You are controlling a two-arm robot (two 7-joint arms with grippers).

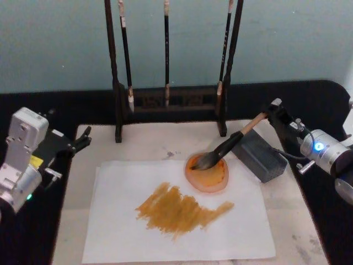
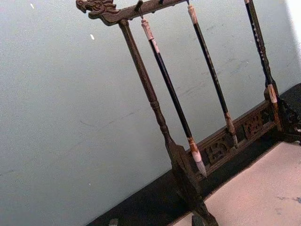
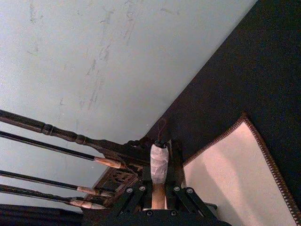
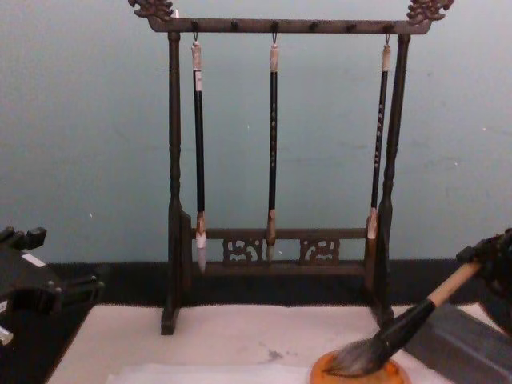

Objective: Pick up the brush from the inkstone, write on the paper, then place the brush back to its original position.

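Scanning the pale worktop (image 1: 310, 223) below a teal wall (image 1: 55, 44): paper (image 1: 127, 232) lies ink-smeared; right claw (image 1: 274, 112) clamped on the brush (image 1: 231, 142) near its top, bristles down in the inkstone (image 1: 212, 181). Left claw (image 1: 81, 139) parked left, open and empty.

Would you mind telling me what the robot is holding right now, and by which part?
The right hand grips the brush by the upper end of its tan handle; the left hand holds nothing.
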